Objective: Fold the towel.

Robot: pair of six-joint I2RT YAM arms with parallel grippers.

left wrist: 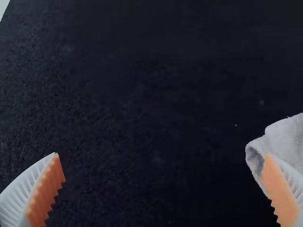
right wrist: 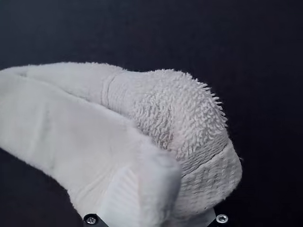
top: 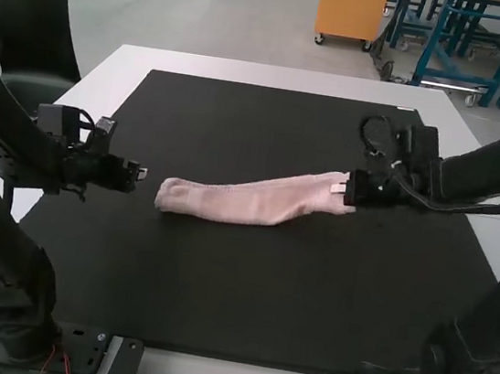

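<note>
Judging from how it lies, the folding is at an early stage. The pink towel (top: 248,203) makes one long, narrow strip over the black mat (top: 242,315) on the table (top: 283,76), running in the high view from about 9 o'clock to about 2 o'clock of the mat's centre. No compact, squared fold is made. What is left, it seems, is to get the cloth flat and open, then bring edge over edge and press it down.

The right gripper (top: 340,189) has its jaws clamped on the towel's 2 o'clock end. The left gripper (top: 141,173) is at 9 o'clock, just beside the free end, with its jaws apart and nothing between them; the left wrist view shows a loose corner beyond one ribbed finger (left wrist: 279,191).

Several things are hard to make out. The right wrist view shows a looped patch, a woven band and a smoother layer lying over part of the cloth, but whether that is a true lengthwise fold or mere bunching cannot be told. The pinched part is largely hidden by cloth and gripper, so which corner or edge is held is unclear. How much of the strip touches the mat is also uncertain.
</note>
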